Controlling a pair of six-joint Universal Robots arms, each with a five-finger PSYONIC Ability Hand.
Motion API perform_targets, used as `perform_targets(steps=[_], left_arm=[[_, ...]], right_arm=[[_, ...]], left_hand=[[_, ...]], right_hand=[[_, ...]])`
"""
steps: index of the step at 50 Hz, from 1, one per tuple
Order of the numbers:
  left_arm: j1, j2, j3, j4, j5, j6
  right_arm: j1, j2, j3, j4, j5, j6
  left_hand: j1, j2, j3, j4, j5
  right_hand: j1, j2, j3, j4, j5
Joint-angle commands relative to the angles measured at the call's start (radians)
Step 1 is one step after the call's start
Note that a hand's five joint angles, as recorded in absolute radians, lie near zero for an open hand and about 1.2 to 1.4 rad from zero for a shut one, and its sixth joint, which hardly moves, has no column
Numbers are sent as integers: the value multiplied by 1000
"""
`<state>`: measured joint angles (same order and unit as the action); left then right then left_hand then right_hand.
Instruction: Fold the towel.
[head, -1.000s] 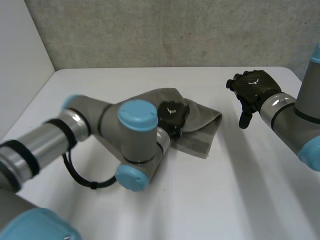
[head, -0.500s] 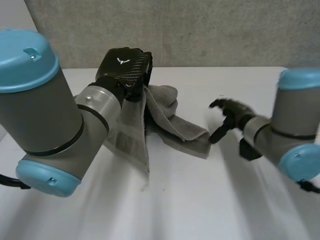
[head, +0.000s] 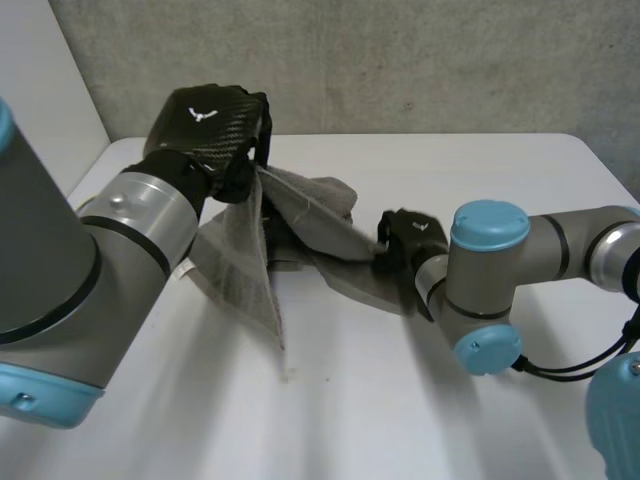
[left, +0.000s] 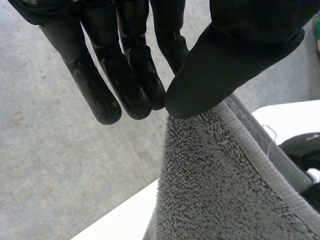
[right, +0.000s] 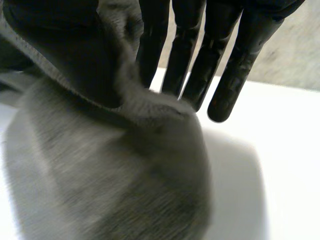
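The grey towel (head: 312, 218) is partly lifted off the white table (head: 400, 410). My left hand (head: 205, 122) is raised over the table's back left. It is shut on the towel's upper edge, pinched between thumb (left: 225, 55) and fingertips (left: 135, 95). From there the towel (left: 210, 180) hangs in a long flap and slopes toward my right hand. My right hand (head: 408, 238) sits low at the towel's right end. A bunched fold of towel (right: 110, 170) rises between its thumb (right: 55, 50) and straight fingers (right: 190, 55), which are closing on it.
A grey wall (head: 400, 60) runs along the table's far edge, and a pale side wall (head: 40, 100) stands at the left. My right forearm (head: 560, 245) lies across the table's right side. Bare tabletop lies in front of the towel.
My left hand has risen from the table and lifted the towel's edge up and to the left. My right hand swung in from the back right, came down onto the towel's right end and is closing on it.
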<state>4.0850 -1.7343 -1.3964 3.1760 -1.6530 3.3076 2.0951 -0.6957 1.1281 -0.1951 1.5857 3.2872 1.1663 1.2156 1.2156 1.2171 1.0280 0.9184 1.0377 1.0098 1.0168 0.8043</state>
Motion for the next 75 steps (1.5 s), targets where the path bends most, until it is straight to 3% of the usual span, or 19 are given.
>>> perform_targets(steps=[1, 7, 11, 17, 23, 34, 35, 36, 38, 39, 41, 44, 50, 55, 57, 62, 67, 75], left_arm=[[43, 33, -15, 16, 1, 0], [71, 35, -36, 19, 1, 0], [92, 45, -64, 19, 2, -2], [130, 52, -133, 33, 19, 0], [144, 25, -185, 44, 73, -3], [163, -274, -191, 128, 102, -31], [163, -290, -191, 145, 102, -31], [163, -291, -191, 145, 102, -31], [164, -297, -199, 167, 99, -33], [164, -297, -199, 167, 99, -33], [170, -286, -207, 157, 95, -33], [166, -249, -220, 145, 90, -36], [152, -169, -268, 101, 85, -80], [135, -116, -289, 84, 65, -227], [118, -103, -291, 81, 17, -342], [92, -122, -285, 78, -62, -457], [71, -177, -274, 39, -76, -511], [64, -238, -270, 13, -99, -502]], right_arm=[[-12, -270, 146, -179, 31, -23], [-41, -447, 174, -168, -24, -72], [-69, -580, 164, -26, -122, -212], [-93, -670, 108, 222, -174, -481], [-81, -663, 105, 310, -168, -586], [-64, -443, 91, 338, -110, -656], [-56, -403, 82, 338, -96, -670], [-49, -369, 69, 338, -80, -682], [-43, -343, 58, 338, -63, -690], [-43, -343, 58, 338, -62, -690], [-41, -312, 48, 336, -26, -698], [-43, -300, 47, 318, -6, -698], [-52, -306, 62, 270, 20, -696], [-52, -321, 85, 260, 40, -692], [-52, -329, 104, 258, 40, -690], [-46, -332, 128, 258, 40, -689], [-47, -337, 150, 255, 42, -686], [-53, -366, 182, 255, 40, -686]], left_hand=[[230, 181, 181, 179, 194], [230, 181, 181, 179, 194], [230, 181, 181, 179, 194], [230, 181, 181, 179, 194], [230, 181, 181, 179, 194], [222, 172, 172, 171, 185], [47, -2, -2, -4, 11], [45, -4, -4, -5, 9], [-457, -506, -506, -508, -493], [-460, -509, -509, -510, -496], [-810, -860, -860, -861, -847], [-964, -1014, -1013, -1015, -1000], [-970, -1020, -1020, -1021, -1007], [-932, -982, -981, -983, -968], [-912, -961, -961, -963, -948], [-906, -955, -955, -957, -942], [-903, -952, -952, -954, -939], [-885, -935, -935, -936, -922]], right_hand=[[478, 359, 386, 379, 417], [478, 359, 386, 379, 417], [478, 359, 386, 379, 417], [478, 359, 386, 379, 417], [478, 359, 386, 379, 417], [478, 359, 386, 379, 417], [478, 359, 386, 379, 417], [478, 359, 386, 379, 417], [478, 359, 386, 379, 417], [478, 359, 386, 379, 417], [478, 359, 386, 379, 417], [478, 359, 386, 379, 417], [478, 359, 386, 379, 417], [478, 359, 386, 379, 417], [478, 359, 386, 379, 417], [478, 359, 386, 379, 417], [478, 359, 386, 379, 417], [478, 359, 386, 379, 417]])
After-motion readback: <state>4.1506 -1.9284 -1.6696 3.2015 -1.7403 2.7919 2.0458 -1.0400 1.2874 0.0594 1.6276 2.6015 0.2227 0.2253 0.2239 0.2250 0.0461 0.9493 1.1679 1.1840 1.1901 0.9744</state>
